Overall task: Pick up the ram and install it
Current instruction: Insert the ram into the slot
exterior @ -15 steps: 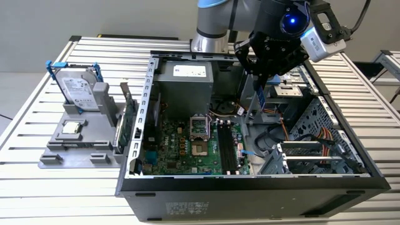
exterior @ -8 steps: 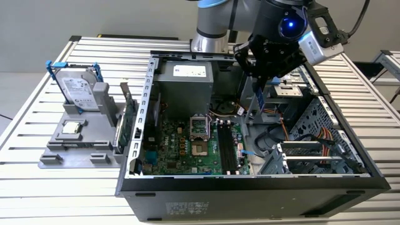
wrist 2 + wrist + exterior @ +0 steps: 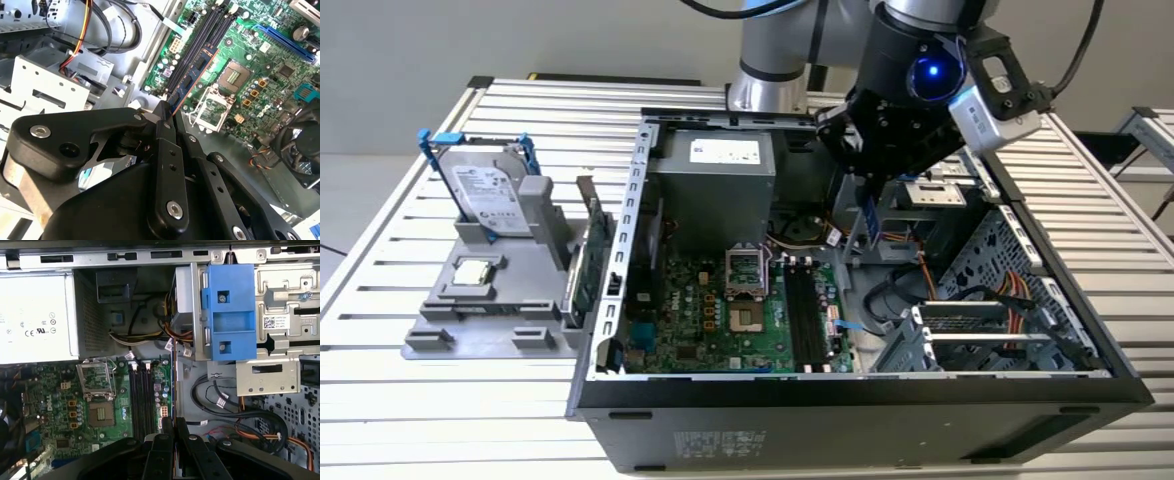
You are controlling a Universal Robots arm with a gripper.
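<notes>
The ram [image 3: 869, 222] is a thin dark-blue stick that hangs edge-down from my gripper [image 3: 866, 188], which is shut on its upper end. It is in the air inside the open computer case, beside and above the black memory slots [image 3: 807, 315] of the green motherboard. In the second wrist view the ram [image 3: 192, 80] runs out from the gripper [image 3: 168, 111] toward the slots [image 3: 200, 40]. The first wrist view has the ram [image 3: 173, 385] edge-on as a thin line rising from the gripper [image 3: 173, 422], just beside the slots [image 3: 141, 395].
The case wall [image 3: 634, 200] rings the motherboard. A grey power supply [image 3: 714, 175] fills the back, and the processor socket [image 3: 744, 320] lies by the slots. Orange cables [image 3: 987, 290] and a blue drive bracket [image 3: 230, 315] are close. On the exterior view's left stand a hard drive [image 3: 494, 195] and a green card [image 3: 587, 265].
</notes>
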